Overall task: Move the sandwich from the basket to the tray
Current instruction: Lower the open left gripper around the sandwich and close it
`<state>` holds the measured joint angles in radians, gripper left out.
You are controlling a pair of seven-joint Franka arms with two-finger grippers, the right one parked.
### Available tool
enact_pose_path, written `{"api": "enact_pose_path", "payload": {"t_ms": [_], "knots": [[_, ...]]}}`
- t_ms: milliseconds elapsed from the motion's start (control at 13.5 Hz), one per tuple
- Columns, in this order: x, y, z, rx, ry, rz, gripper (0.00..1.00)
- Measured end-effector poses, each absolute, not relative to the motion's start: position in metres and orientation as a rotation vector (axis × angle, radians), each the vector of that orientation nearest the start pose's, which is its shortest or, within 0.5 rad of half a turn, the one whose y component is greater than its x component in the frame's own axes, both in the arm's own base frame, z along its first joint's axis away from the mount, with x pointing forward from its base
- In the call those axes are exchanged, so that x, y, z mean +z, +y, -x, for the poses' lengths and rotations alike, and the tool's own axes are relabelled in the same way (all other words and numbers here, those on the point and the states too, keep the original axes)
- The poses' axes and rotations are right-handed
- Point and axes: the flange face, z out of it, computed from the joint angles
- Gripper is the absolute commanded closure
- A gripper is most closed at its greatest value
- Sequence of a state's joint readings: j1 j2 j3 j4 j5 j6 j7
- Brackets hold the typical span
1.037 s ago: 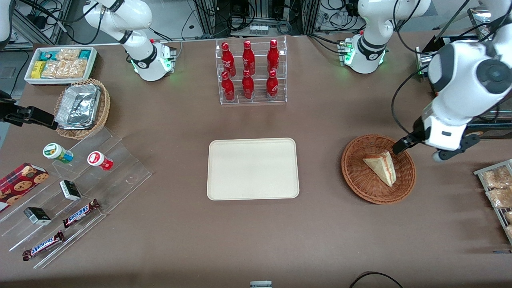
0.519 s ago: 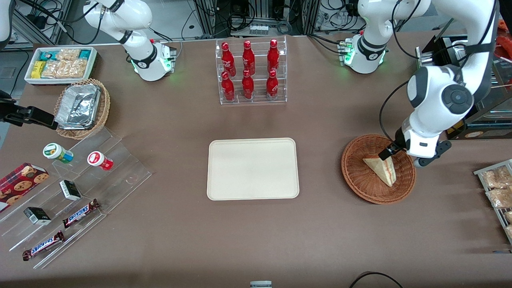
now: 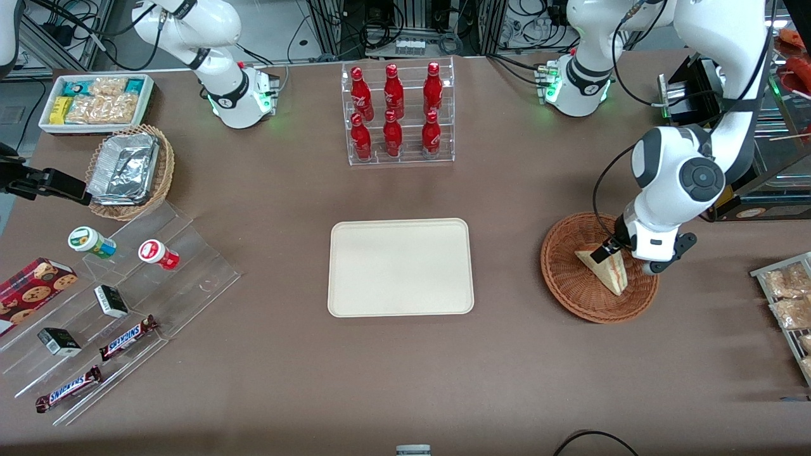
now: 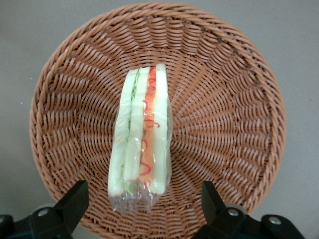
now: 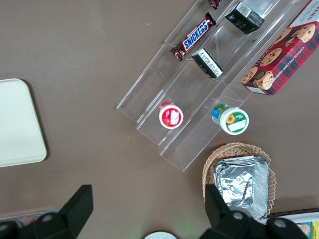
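Observation:
The sandwich (image 3: 607,271) (image 4: 140,139), a plastic-wrapped wedge with red, orange and green layers, lies in the round reddish-brown wicker basket (image 3: 570,285) (image 4: 224,99) toward the working arm's end of the table. My left gripper (image 3: 613,252) (image 4: 143,204) hangs just above the basket, open, its two black fingers (image 4: 75,201) spread wide on either side of the sandwich's wrapped end without touching it. The cream tray (image 3: 400,266) lies flat at the table's middle, apart from the basket, with nothing on it.
A clear rack of red bottles (image 3: 396,114) stands farther from the camera than the tray. A rack of snack packets (image 3: 787,297) lies beside the basket at the table's edge. Acrylic steps with candy bars and cups (image 3: 114,304), a foil-tray basket (image 3: 130,170) and a white snack bin (image 3: 95,101) sit toward the parked arm's end.
The left arm has come down over the basket; its open fingers now straddle the sandwich. The sandwich has not moved.

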<state>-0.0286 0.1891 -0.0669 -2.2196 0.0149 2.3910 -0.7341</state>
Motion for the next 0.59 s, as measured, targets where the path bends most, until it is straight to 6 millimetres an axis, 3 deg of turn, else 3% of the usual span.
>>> {"api": "enact_pose_path", "payload": {"t_ms": [74,148,296,444,593], "knots": [[0.283,-0.051,-0.543,0.031,-0.973,2.981,0.02],[0.277,-0.049,-0.543,0.037,-0.977,2.979,0.12],[0.265,-0.046,-0.545,0.035,-0.987,2.977,0.49],[0.257,-0.043,-0.545,0.043,-1.001,2.97,1.0],[0.256,-0.038,-0.545,0.046,-1.027,2.96,1.0]]}}
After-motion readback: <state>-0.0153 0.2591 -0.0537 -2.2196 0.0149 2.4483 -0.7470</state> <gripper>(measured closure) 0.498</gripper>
